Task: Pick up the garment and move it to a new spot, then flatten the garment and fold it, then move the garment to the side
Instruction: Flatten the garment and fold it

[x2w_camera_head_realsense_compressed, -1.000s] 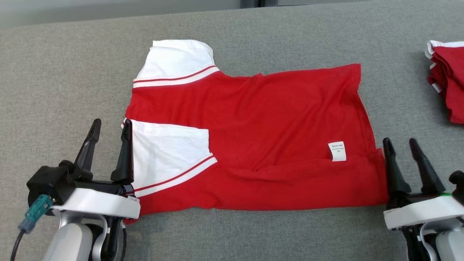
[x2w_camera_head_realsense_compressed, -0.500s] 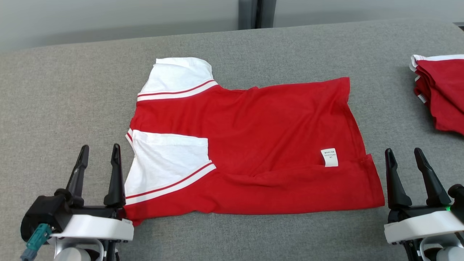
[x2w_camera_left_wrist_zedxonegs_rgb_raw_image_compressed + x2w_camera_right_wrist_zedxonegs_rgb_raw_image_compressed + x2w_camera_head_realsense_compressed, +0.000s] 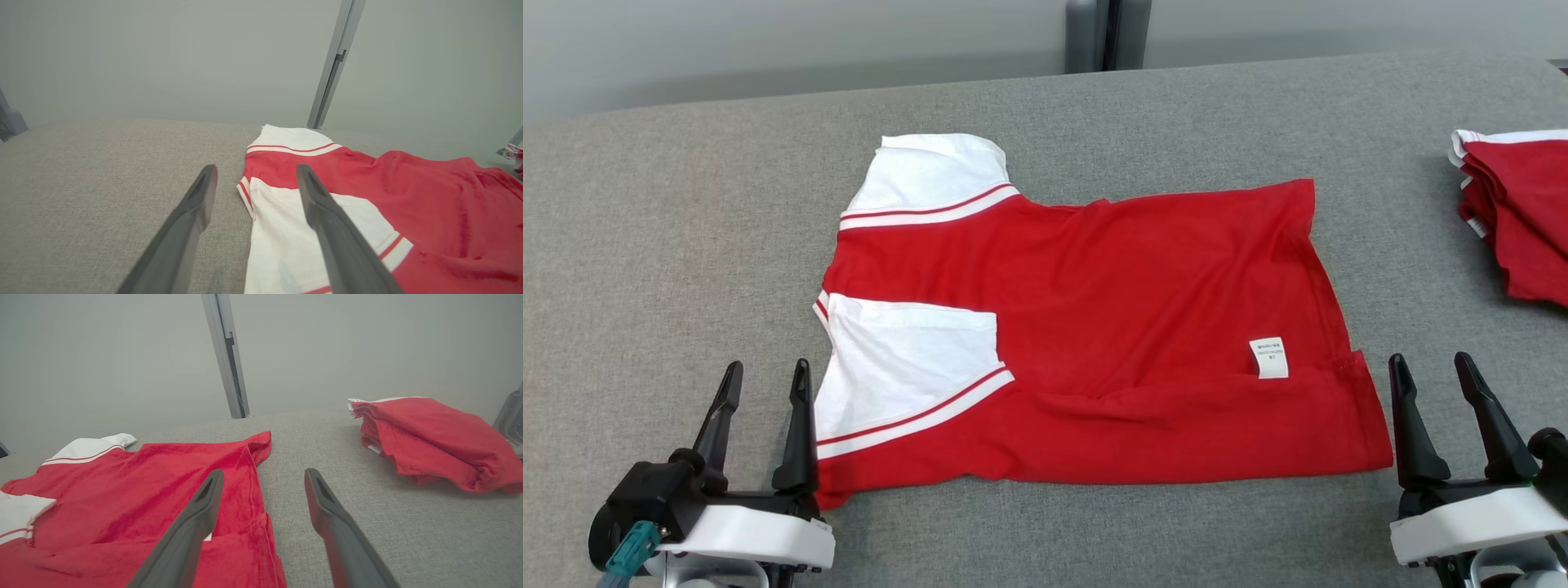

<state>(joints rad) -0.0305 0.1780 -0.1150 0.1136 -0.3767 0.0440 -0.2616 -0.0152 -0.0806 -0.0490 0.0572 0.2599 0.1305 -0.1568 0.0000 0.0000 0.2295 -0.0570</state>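
The garment (image 3: 1111,327) is a red shirt with white sleeves, lying flat on the grey table, its near edge folded over and a white tag (image 3: 1269,358) showing. My left gripper (image 3: 768,377) stands open at the shirt's near left corner, beside the white sleeve (image 3: 286,245), holding nothing. My right gripper (image 3: 1431,367) stands open just off the shirt's near right corner (image 3: 261,539), also holding nothing. In the left wrist view my left gripper (image 3: 255,173) points over the sleeve's edge. In the right wrist view my right gripper (image 3: 263,477) points along the shirt's right hem.
A pile of folded red garments (image 3: 1515,212) lies at the table's right edge, also in the right wrist view (image 3: 429,437). The grey table (image 3: 670,245) ends at a pale wall with a metal post (image 3: 1107,33) behind it.
Both grippers have drawn back toward me from the shirt's near corners. The head camera has tilted up, so the whole scene sits lower in view.
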